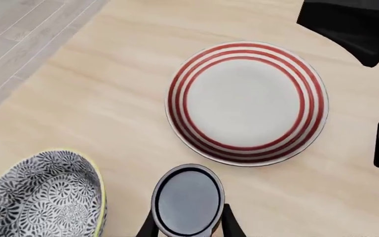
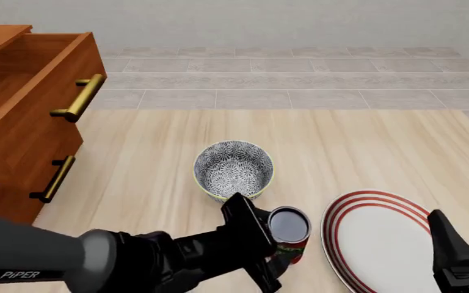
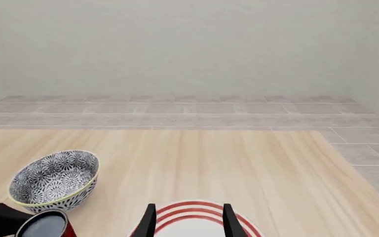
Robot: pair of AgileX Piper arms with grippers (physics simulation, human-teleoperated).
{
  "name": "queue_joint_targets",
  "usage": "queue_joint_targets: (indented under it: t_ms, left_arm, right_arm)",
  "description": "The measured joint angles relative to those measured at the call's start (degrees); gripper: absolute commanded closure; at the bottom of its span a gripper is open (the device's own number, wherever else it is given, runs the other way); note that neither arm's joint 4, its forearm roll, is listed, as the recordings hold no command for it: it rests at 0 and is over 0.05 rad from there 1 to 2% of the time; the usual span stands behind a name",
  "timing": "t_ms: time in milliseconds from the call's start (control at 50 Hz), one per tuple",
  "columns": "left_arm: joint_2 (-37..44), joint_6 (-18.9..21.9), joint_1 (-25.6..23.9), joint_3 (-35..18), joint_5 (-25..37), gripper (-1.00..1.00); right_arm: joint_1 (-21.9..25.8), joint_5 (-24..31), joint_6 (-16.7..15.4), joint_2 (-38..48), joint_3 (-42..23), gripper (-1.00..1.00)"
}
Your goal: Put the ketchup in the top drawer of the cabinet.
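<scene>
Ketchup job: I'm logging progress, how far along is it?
Done: the top drawer stands pulled open. In hand: the left claw is around the ketchup, which looks to be on the table beside the plate. Left: lift it, carry it over, drop it in.

A red-labelled ketchup (image 2: 290,235) can with a dark glossy top, a bowl (image 2: 232,170) patterned in dark blue and white with a yellow-green rim, a white plate (image 2: 381,241) ringed with red stripes, and a reddish-brown cabinet (image 2: 10,152) with brass handles, all on a pale wood-grain table (image 2: 365,152).
</scene>
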Motion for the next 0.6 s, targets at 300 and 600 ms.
queue_joint_targets:
  t_ms: [300,600]
  left_arm:
    - [-7.6,0.8,0.2,2.1,3.0,1.00]
    - [-16.5,2.0,1.4,4.1,7.5,1.00]
  right_arm:
    - [0.2,0.0,0.0,0.0,0.0,-1.00]
    - [0.5,-0.1,0.1,0.0,0.0,-1.00]
